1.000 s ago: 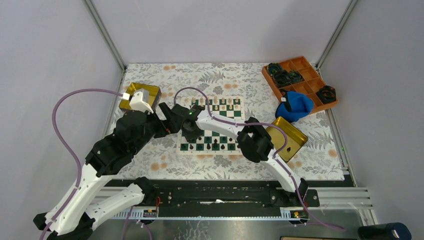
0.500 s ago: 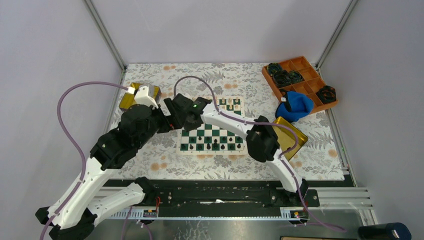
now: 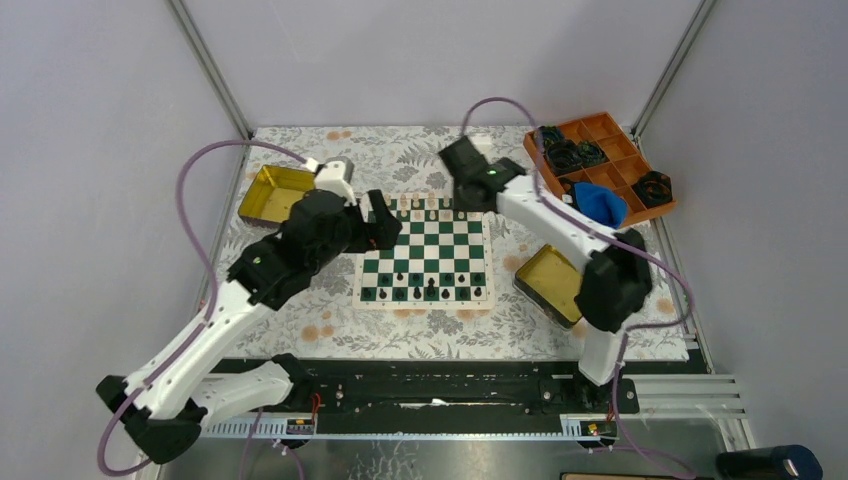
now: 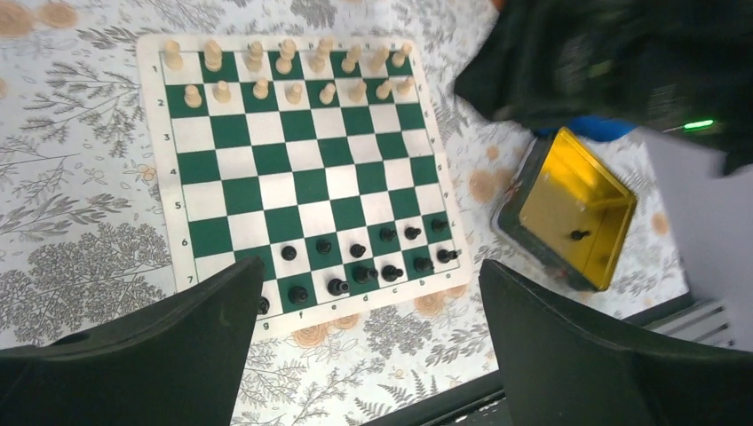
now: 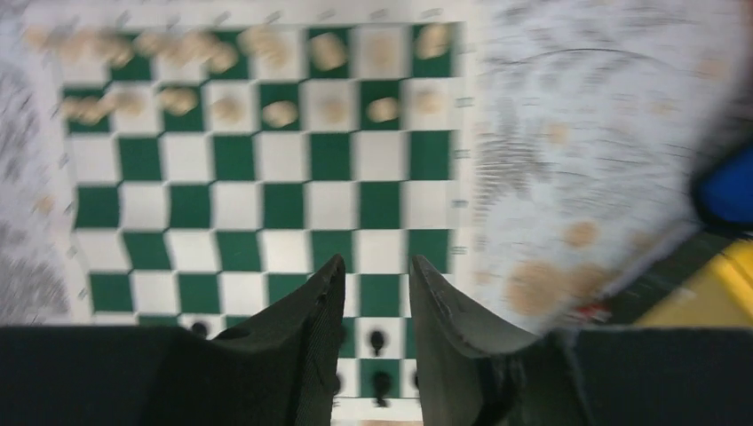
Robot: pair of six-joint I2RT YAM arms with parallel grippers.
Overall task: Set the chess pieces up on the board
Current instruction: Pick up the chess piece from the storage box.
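The board (image 3: 425,252) lies flat in the middle of the surface (image 3: 440,335), one edge facing the arms. Cream pieces (image 4: 213,57) stand in its two far rows. Black pieces (image 4: 337,286) stand in the near rows, evenly spaced but for a gap at the left of the second row. One more black piece (image 4: 579,235) lies inside the right tin (image 4: 568,191), which sits on the surface just off the board's near right corner. A second tin (image 3: 272,192) sits near the left edge of the surface, well apart from the board.

The left fingers (image 4: 160,355) are spread wide with nothing between them. They are held above the far part of the board's left edge, high enough that the left wrist view takes in the whole board. The right fingers (image 5: 302,355) hang above the far right part of the board. They stand a narrow gap apart, and board squares and black pieces show through it. That view is blurred.

An orange tray (image 3: 610,130) occupies the far right corner of the surface, with black rings (image 3: 560,152) in several of its compartments. A blue cloth (image 3: 598,205) rests against the tray's near side.
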